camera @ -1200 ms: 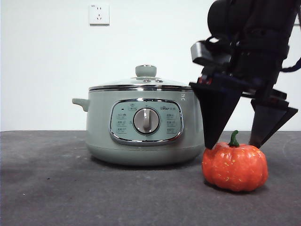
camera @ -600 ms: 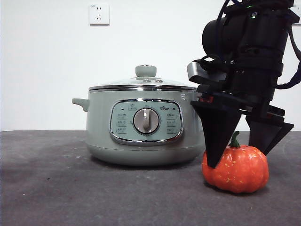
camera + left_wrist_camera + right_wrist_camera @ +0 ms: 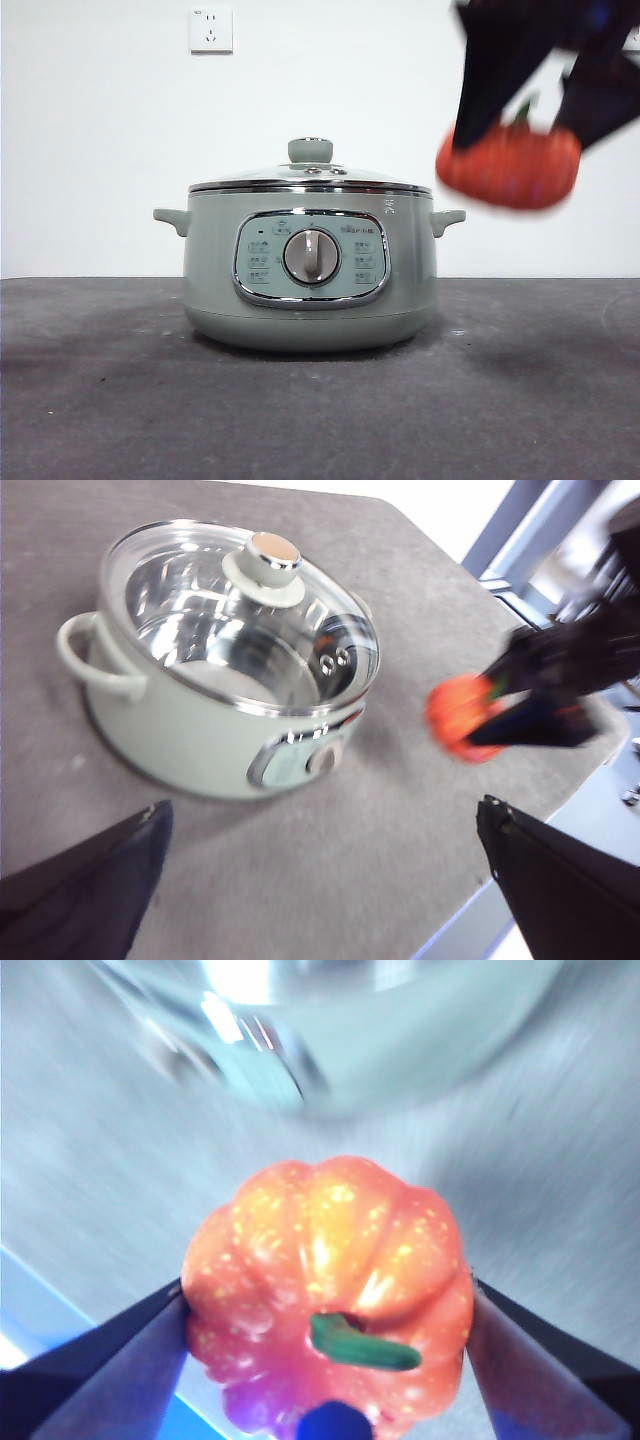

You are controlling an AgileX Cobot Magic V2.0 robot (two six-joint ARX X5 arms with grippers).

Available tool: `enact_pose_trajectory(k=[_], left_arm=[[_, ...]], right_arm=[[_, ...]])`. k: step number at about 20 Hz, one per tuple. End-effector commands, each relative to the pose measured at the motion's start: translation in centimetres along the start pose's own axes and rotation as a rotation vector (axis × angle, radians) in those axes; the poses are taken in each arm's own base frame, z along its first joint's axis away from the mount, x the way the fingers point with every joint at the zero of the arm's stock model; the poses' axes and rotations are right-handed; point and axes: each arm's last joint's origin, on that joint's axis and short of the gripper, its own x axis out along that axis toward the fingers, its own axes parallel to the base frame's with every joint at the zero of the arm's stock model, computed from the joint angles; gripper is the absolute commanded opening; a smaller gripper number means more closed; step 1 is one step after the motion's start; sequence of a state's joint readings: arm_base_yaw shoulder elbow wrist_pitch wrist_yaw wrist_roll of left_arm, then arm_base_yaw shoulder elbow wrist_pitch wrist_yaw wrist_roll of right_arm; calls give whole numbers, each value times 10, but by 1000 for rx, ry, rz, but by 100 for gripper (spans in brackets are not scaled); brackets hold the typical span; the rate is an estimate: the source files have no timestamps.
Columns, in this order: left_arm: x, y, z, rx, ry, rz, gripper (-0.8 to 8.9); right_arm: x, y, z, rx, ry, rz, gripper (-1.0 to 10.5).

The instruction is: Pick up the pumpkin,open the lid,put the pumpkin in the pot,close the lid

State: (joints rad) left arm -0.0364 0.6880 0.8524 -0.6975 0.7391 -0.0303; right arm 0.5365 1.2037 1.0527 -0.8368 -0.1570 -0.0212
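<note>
Dark grey table (image 3: 120, 400) runs under a plain white wall, with a wall socket (image 3: 210, 29) high above the pot (image 3: 310, 275). That pot sits on the table, its silver dial (image 3: 311, 257) facing the low camera and a small handle on each side. Its lid (image 3: 310, 180) is seated on the rim, pale-green knob (image 3: 310, 150) upright in the middle; from my left wrist I can see through the glass to the shiny bare metal inside.

My right fingers (image 3: 530, 110) are clamped on the pumpkin (image 3: 508, 166), one on each flank. It hangs in the air, clear of the table, to the side of the pot and at about the height of the lid's knob, not touching either. In the front view both it and my fingers are smeared by blur. From my right wrist the pumpkin (image 3: 330, 1285) fills the gap between my fingers (image 3: 325, 1360), its green stem (image 3: 362, 1345) lying curved across the top.

My left fingers (image 3: 330, 880) are spread wide with nothing between them, held above the table on the near side of the pot (image 3: 215, 690), well apart from it.
</note>
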Motion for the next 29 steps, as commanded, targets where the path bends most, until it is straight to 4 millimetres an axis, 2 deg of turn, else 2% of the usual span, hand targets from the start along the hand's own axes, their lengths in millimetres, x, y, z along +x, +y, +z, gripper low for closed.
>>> enact_pose_trajectory(k=[1, 4, 8, 13, 16, 19, 23, 29], left_arm=[[14, 3, 13, 11, -30, -37, 751], [40, 5, 32, 45, -43, -43, 751], [81, -1, 69, 129, -27, -35, 751], [141, -3, 109, 224, 16, -13, 751], [176, 1, 122, 264, 43, 7, 751], [208, 7, 121, 302, 75, 21, 751], [243, 17, 106, 298, 116, 27, 751], [272, 31, 90, 284, 164, 47, 751]], right_arm=[[-35, 6, -8, 2, -129, 0, -11], [-72, 12, -21, -10, -268, 0, -11], [-100, 17, -36, -4, -383, 4, -11], [-116, 20, -46, 11, -449, 11, -11], [-121, 20, -49, 16, -474, 13, -11], [-123, 21, -49, 37, -495, 17, -11], [-123, 21, -48, 37, -501, 18, -11], [-123, 21, -48, 44, -501, 15, -11]])
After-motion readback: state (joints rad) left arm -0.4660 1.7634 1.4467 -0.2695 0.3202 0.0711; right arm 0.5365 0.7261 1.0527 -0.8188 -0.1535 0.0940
